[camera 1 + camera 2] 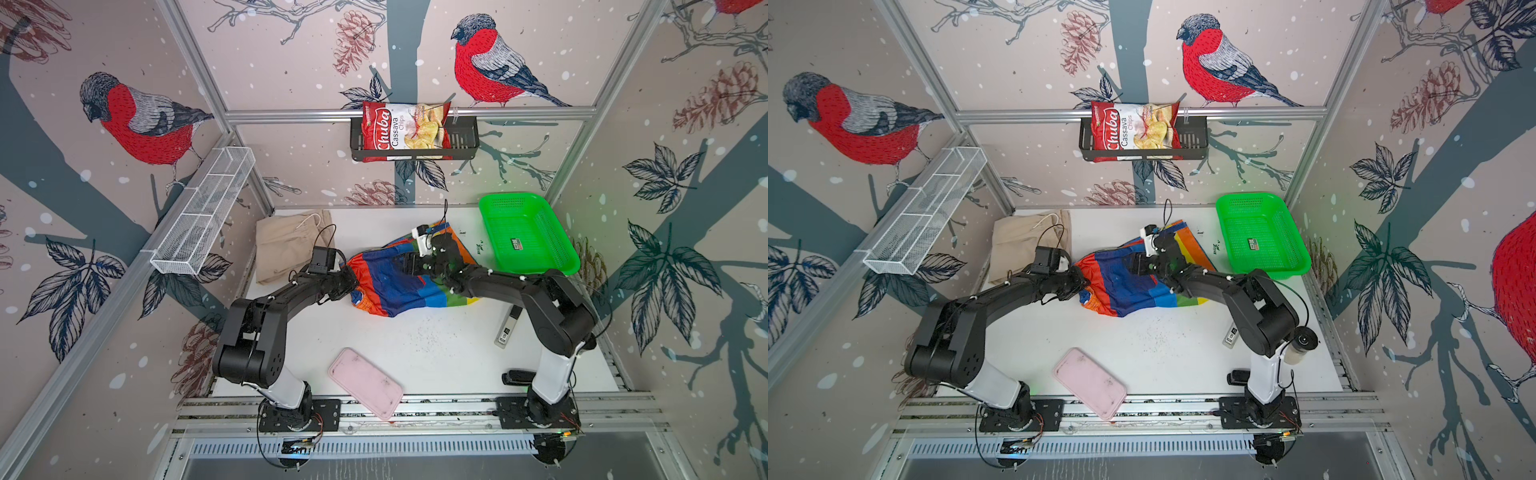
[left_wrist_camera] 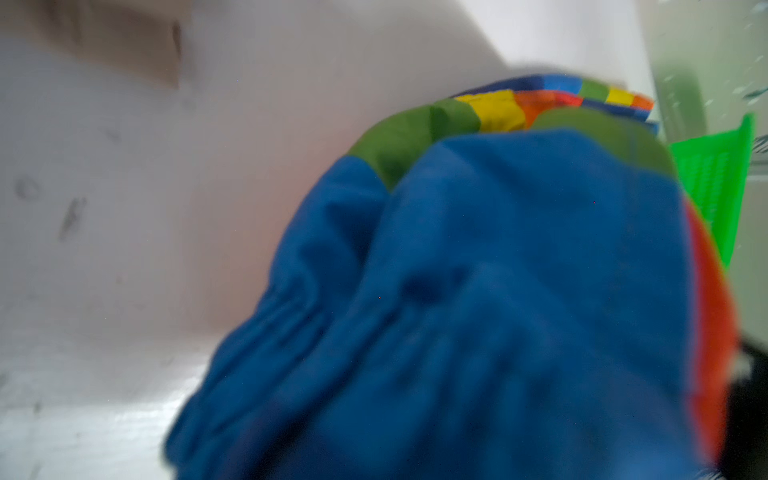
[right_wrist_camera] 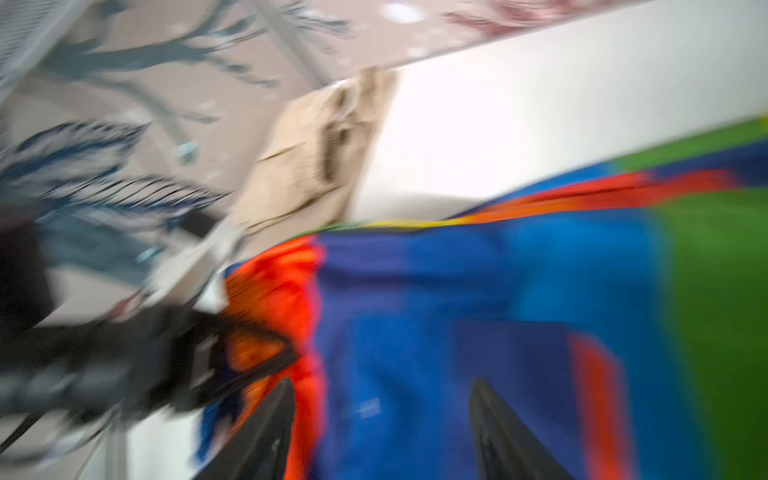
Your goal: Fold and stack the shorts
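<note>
Here, striped shorts [image 1: 386, 291] lie under spread right fingers [image 3: 266, 432].

Two overhead views of whole table [image 1: 436, 361]; wrist cameras close on striped shorts [image 2: 498, 291]

beige shorts [image 1: 282, 245]: 1 | striped shorts [image 1: 386, 286]: 1 | green basket [image 1: 532, 224]: 1 | pink tray [image 1: 365, 382]: 1 | chips bag [image 1: 399, 129]: 1

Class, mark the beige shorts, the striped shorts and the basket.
beige shorts [image 1: 282, 245]: in a top view, middle of the cloth
striped shorts [image 1: 386, 286]: in a top view, blue stripe
basket [image 1: 528, 226]: in a top view, bare mesh floor
</note>
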{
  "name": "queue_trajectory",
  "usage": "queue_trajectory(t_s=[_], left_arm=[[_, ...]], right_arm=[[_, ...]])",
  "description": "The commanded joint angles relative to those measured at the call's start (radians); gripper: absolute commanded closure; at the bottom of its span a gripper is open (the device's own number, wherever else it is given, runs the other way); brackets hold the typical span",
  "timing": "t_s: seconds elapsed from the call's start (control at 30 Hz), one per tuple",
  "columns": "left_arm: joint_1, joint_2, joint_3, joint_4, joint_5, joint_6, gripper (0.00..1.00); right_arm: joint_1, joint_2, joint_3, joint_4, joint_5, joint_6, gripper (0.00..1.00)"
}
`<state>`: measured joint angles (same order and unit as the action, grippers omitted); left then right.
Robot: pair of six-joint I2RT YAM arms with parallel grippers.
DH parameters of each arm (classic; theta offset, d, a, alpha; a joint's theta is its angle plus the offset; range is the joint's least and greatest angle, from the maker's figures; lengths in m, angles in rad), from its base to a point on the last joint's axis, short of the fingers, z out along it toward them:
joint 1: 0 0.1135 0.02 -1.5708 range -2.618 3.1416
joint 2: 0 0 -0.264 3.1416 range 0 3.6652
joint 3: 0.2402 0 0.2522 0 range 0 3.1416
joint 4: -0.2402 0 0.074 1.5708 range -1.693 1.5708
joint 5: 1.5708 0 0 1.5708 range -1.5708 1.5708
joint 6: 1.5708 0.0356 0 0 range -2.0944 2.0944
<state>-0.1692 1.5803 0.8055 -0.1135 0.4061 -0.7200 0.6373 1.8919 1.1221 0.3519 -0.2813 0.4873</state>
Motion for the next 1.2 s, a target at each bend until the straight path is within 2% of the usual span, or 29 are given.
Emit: queue_trajectory(t_s=[0.0, 0.13, 0.27, 0.33, 0.43, 0.57, 0.77, 0.83, 0.93, 1.0, 1.17], left_arm=[[0.000, -0.006, -0.034, -0.052, 0.060, 0.055, 1.00], [-0.001, -0.017, -0.064, -0.095, 0.057, 0.074, 1.00], [-0.001, -0.032, -0.058, -0.143, 0.046, 0.099, 1.00], [0.000, -0.033, -0.045, -0.162, 0.045, 0.112, 1.00], [-0.001, -0.027, -0.016, -0.198, 0.047, 0.132, 1.00], [-0.001, -0.025, 0.043, -0.271, 0.031, 0.152, 1.00], [0.002, -0.024, 0.141, -0.359, -0.017, 0.163, 1.00], [0.002, -0.020, 0.159, -0.373, -0.024, 0.162, 1.00], [0.003, -0.014, 0.167, -0.377, -0.029, 0.157, 1.00], [0.004, -0.016, 0.169, -0.381, -0.032, 0.153, 1.00], [0.004, -0.026, 0.183, -0.401, -0.028, 0.152, 1.00]], right_arm=[[-0.054, 0.072, 0.071, -0.166, 0.057, -0.048, 0.34], [-0.067, 0.208, 0.173, -0.133, 0.012, -0.009, 0.36], [-0.052, 0.325, 0.235, -0.035, -0.056, 0.069, 0.42], [-0.046, 0.383, 0.279, -0.043, -0.044, 0.083, 0.50], [-0.041, 0.437, 0.344, -0.136, 0.056, 0.067, 0.65], [-0.041, 0.396, 0.337, -0.183, 0.144, 0.038, 0.65], [0.026, 0.174, 0.215, -0.111, 0.214, 0.005, 0.65], [0.061, 0.146, 0.202, -0.077, 0.199, 0.022, 0.73], [0.107, 0.177, 0.217, -0.032, 0.149, 0.071, 0.90], [0.135, 0.226, 0.239, -0.008, 0.122, 0.107, 0.99], [0.170, 0.340, 0.268, 0.075, 0.104, 0.199, 0.99]])
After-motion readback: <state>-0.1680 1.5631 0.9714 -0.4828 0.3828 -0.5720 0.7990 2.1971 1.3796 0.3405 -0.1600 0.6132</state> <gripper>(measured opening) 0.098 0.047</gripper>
